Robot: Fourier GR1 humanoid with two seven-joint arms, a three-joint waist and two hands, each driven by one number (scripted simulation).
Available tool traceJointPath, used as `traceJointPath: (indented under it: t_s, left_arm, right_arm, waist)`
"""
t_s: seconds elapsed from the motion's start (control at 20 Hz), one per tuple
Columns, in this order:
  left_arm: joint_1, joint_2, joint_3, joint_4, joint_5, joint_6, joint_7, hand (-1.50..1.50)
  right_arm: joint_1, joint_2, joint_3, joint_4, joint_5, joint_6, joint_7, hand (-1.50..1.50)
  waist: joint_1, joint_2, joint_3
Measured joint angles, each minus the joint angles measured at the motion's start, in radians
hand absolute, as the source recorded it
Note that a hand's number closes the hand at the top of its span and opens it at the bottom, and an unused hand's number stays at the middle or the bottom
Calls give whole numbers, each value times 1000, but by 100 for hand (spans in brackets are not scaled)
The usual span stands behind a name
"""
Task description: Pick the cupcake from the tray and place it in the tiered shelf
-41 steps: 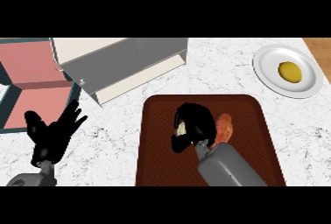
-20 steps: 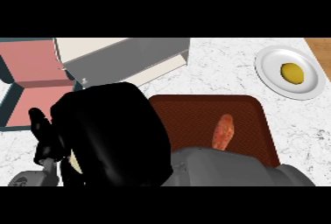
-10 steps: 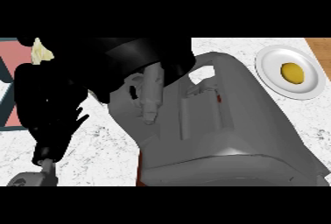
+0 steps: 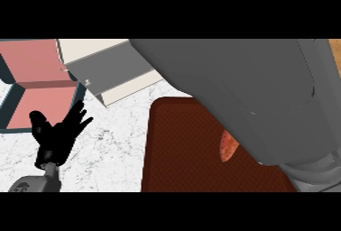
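Right forearm (image 4: pixel 246 99) fills view; right hand, cupcake unseen, grip unknowable. Risk: blind release misses tiered shelf (image 4: pixel 110 72). Left hand (image 4: pixel 58 131) open, resting, shelf beyond fingertips.

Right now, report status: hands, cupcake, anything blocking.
Left hand open, resting over counter at left. Right hand and cupcake not visible; right forearm fills the view, blocking the right end of the tiered shelf. Brown tray holds a reddish item.

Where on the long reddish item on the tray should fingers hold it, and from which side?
Probably across its narrow width, near the middle, coming from above: the reddish item lies flat and lengthwise on the tray. Its right side is hidden under the right forearm, so only its left side shows.
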Motion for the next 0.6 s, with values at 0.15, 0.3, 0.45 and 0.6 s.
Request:
traceJointPath:
  t_s: [0.15,0.3,0.45,0.6]
  left_arm:
    - [-1,-2,0,-3,1,-8,0,0]
    - [-3,-10,2,9,-8,-8,-21,0]
    - [-11,-8,3,1,-6,-11,1,0]
    - [-6,-16,1,-3,-11,-9,-8,0]
  right_arm:
    - [-26,-9,-20,108,-1,14,-85,150]
    - [-48,-25,-40,205,-3,34,-173,150]
    - [-79,-34,-43,308,16,42,-254,150]
    - [-97,-21,-39,390,43,21,-319,150]
  waist:
    - [4,2,0]
    - [6,3,1]
    - [11,6,0]
    - [14,6,0]
